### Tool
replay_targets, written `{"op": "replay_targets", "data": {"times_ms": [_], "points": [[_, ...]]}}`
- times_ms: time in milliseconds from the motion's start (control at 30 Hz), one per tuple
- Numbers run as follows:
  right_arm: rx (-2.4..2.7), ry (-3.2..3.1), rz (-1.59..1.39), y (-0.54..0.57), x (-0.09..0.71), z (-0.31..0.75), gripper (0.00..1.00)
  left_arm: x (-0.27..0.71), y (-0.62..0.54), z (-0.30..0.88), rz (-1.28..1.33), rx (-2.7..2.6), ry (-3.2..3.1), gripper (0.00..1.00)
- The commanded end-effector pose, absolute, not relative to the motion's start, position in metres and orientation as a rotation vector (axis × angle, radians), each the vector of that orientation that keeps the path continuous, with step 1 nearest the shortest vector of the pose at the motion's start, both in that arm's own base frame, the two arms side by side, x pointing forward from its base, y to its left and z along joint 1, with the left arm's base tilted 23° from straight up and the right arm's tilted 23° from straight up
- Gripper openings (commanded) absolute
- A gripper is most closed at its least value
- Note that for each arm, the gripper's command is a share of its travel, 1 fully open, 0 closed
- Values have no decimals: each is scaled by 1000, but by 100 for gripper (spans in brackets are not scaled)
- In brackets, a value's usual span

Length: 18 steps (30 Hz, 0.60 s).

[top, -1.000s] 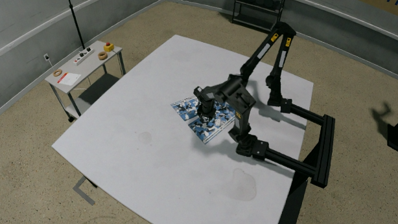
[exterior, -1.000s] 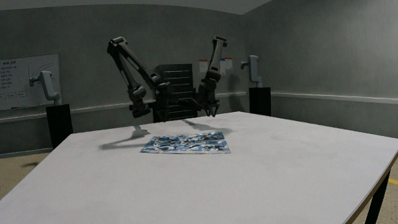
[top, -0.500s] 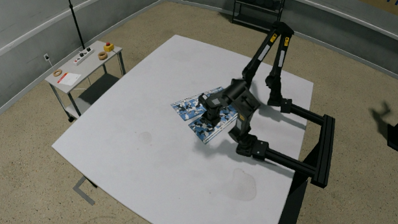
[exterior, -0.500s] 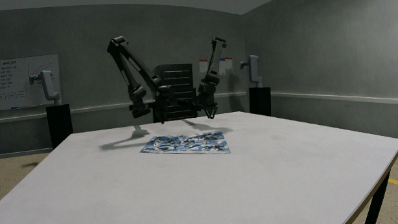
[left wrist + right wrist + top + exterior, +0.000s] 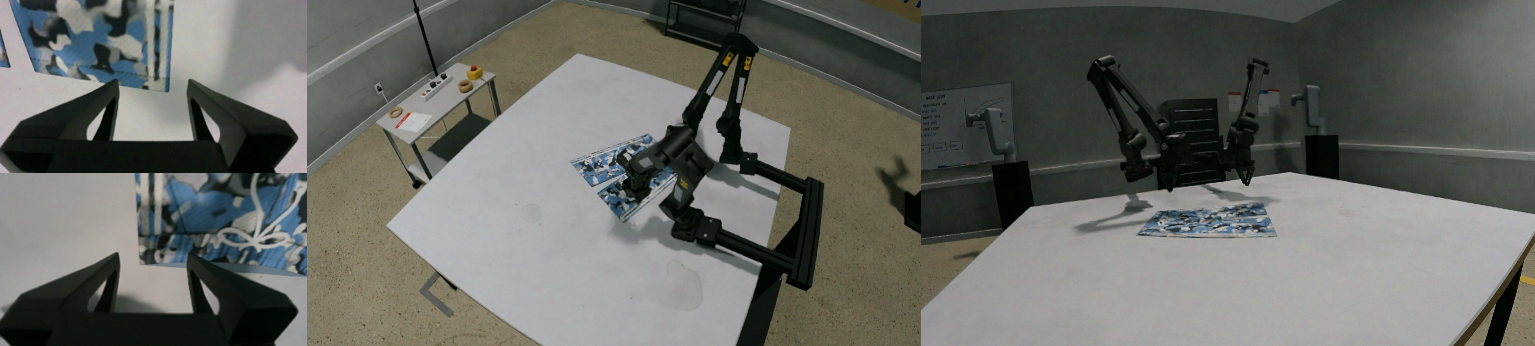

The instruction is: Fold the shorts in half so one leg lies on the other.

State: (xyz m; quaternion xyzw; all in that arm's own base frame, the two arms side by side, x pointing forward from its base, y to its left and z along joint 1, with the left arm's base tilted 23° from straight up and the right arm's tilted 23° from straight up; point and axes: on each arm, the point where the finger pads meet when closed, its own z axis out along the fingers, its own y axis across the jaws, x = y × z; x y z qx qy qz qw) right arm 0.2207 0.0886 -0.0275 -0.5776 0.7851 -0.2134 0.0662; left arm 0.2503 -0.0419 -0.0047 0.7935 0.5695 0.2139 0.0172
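Shorts (image 5: 607, 170) (image 5: 1216, 225) (image 5: 89, 42) (image 5: 193, 212) in blue camouflage lie flat and unfolded on the bench (image 5: 482, 225) (image 5: 1221, 290) (image 5: 216, 39) (image 5: 58, 212), the two legs side by side with a narrow gap between them. From left to right in the top view, a small table (image 5: 432, 103) comes first, well apart from the shorts and off the bench. It carries a paper (image 5: 414, 122), a power strip (image 5: 427, 93) and a yellow box (image 5: 475, 74) with a red button (a roll of tape (image 5: 465, 89) sits near that box).

Next come the hems, at the left end of the shorts. The left hand (image 5: 638, 194) (image 5: 1246, 183) (image 5: 153, 86) hangs over the shorts there, its fingers spread with nothing between them; the wrist view puts the outer hem corner, by the white stripes, just ahead of the gap. Right of the hems is the waistband, where the right hand (image 5: 1169, 188) (image 5: 153, 259) hangs above, also spread and holding nothing (the left arm hides it from the top). Its camera shows the waistband corner on that same striped side, with the white drawstring bow (image 5: 255, 243) off to the right of the corner. Farthest right of the shorts stands the arms' black frame (image 5: 812, 225).
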Motion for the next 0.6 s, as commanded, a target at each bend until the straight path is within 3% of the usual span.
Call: {"op": "replay_targets", "data": {"times_ms": [0, 567], "points": [[-1742, 2372, -642, 85, 224, -35, 56, 251, -39, -15, 656, 2476, 1772, 56], [-1737, 2369, -642, 74, 241, -78, 56, 264, -27, -60, 654, 2478, 1779, 56]]}}
